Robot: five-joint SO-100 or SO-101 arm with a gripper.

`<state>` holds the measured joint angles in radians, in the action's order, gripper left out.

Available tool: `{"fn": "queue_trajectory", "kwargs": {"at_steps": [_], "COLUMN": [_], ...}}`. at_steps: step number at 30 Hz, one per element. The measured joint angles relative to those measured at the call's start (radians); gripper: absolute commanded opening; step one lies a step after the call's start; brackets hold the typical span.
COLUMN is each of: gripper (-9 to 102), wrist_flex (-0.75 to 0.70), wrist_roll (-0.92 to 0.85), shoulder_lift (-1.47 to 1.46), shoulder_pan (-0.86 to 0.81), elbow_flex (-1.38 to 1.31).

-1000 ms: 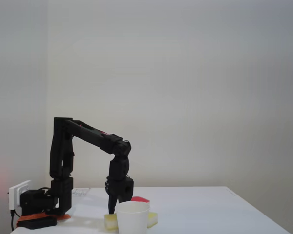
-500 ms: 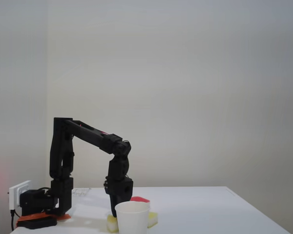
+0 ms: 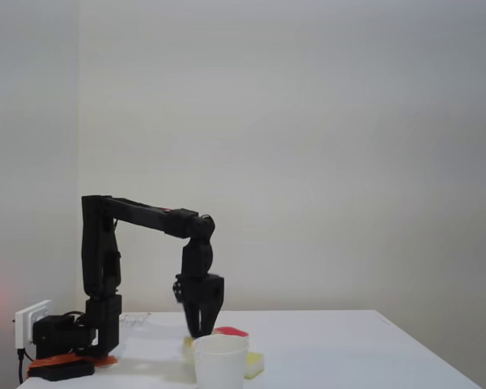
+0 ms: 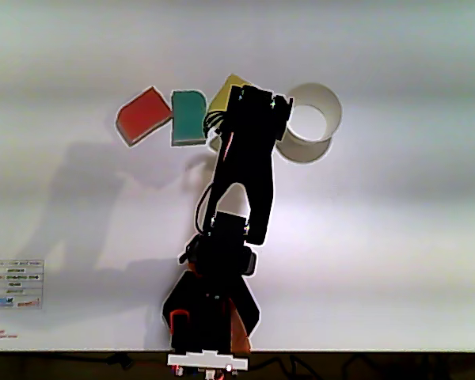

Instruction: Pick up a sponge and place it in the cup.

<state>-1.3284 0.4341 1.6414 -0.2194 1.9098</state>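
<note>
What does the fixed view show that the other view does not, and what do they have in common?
Fixed view alone: the claw hanging behind the cup, a wall plug at the table's left, and the arm's bent side profile. Other view alone: a green sponge between the red sponge and the arm, plus a label sheet at lower left. Both share the black arm, the white cup, the red sponge and a yellow sponge.

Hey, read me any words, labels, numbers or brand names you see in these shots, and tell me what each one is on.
Sticker sheet on the table, overhead-looking view: rows of coloured print, too small and blurred to read.
White paper cup: no print visible.
Red sponge, teal sponge: no markings.
Black arm: no legible label.
</note>
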Motion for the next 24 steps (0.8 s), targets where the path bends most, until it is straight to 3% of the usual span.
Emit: {"fn": "queue_trajectory", "kwargs": {"at_steps": [24], "gripper": [0], "wrist_flex": [-0.097], "wrist_roll": [-0.186], "shoulder_lift": [0.127], "shoulder_pan": [0.017], "elbow_flex": [-0.206]}}
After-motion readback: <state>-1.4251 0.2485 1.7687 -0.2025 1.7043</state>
